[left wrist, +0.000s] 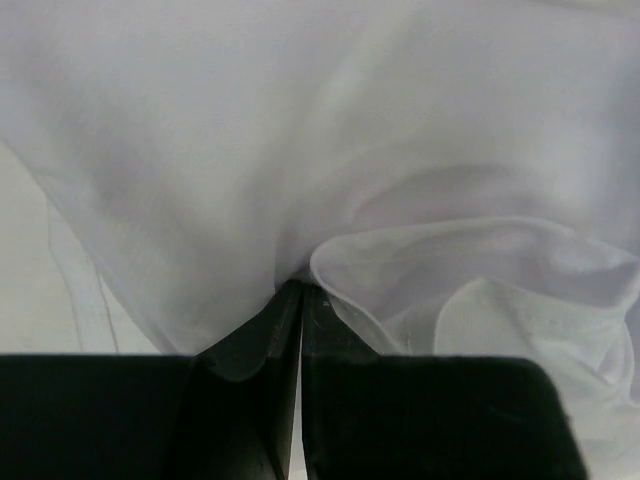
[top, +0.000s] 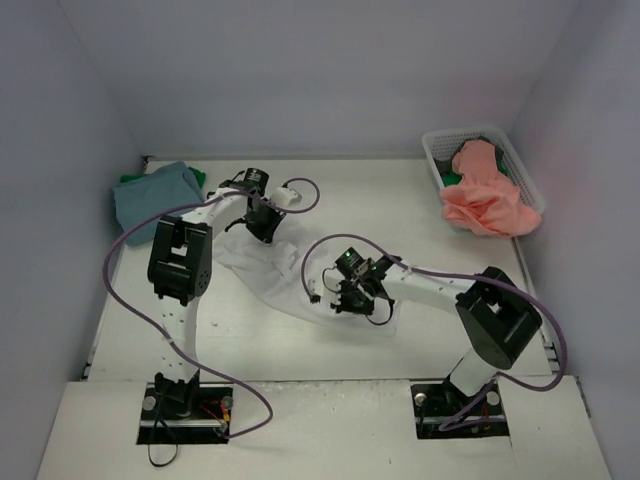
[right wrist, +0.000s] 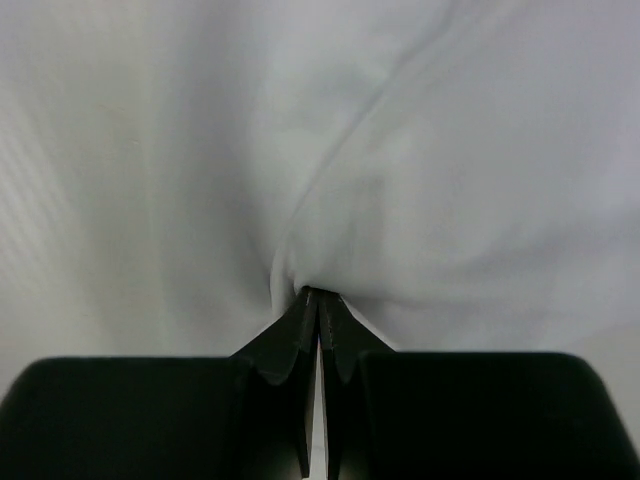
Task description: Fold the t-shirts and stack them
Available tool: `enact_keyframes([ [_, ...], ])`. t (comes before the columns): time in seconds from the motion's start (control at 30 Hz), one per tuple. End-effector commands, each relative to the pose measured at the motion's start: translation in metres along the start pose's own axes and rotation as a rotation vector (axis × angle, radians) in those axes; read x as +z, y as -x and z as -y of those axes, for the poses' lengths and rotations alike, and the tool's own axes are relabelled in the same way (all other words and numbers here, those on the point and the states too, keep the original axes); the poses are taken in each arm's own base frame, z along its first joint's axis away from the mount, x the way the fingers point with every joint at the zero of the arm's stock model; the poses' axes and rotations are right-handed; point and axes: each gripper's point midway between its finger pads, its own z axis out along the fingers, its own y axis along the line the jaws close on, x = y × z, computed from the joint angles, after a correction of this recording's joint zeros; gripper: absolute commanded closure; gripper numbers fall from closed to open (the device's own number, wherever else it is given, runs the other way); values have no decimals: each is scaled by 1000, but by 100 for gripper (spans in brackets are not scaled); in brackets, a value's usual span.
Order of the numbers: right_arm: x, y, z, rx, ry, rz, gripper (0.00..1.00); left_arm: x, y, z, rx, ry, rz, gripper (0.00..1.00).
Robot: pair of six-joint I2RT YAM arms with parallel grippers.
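1. Spilling over the rim of the white mesh basket [top: 433, 158], a salmon pink t-shirt [top: 488, 200] fills most of it, and a scrap of green cloth [top: 450, 178] shows beneath. The basket stands well apart from the white t-shirt [top: 262, 268], off on the right arm's side and farther from the arm bases.
2. The white t-shirt lies rumpled on the pale table [top: 400, 195], about midway between the two arms.
3. A light blue t-shirt [top: 152, 198] rests on top of a green t-shirt [top: 128, 180], near the white t-shirt on the left arm's side.
4. Plain pale walls [top: 300, 70] close the table in on three sides.
5. From above, the left gripper [top: 265, 222] sits at the white t-shirt's far edge and the right gripper [top: 345, 298] at its near edge. That view does not show how their jaws stand.
6. The wrist cameras settle it. The left arm's fingers [left wrist: 255, 345] are pinched together on a fold of the white cloth, and the right arm's fingers [right wrist: 285, 345] clamp a pucker of it. White fabric fills nearly all of both views.
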Motion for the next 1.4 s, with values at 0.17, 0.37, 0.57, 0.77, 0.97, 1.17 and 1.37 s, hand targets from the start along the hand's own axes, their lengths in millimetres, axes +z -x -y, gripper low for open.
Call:
enact_keyframes([
  [0.17, 6, -16, -90, 10, 200, -124, 100, -5, 62, -33, 28, 126, 57, 100],
  [0.37, 3, 21, -101, -7, 241, -44, 100, 2, 100, -23, 89, 92, 108, 100],
  [0.57, 4, 48, -106, -33, 260, -6, 100, 15, 130, 10, 164, -4, 157, 100],
  [0.77, 8, 76, -100, -38, 263, 26, 100, 30, 165, 31, 280, 21, 200, 100],
  [0.97, 24, 103, -94, 27, 257, 17, 100, 39, 194, 34, 268, 25, 277, 100],
  [1.17, 9, 110, -71, 17, 153, 54, 82, 12, 201, 40, 272, 41, 311, 100],
  [1.37, -17, 118, -45, 54, 75, 124, 68, -33, 201, 37, 282, 123, 335, 100],
])
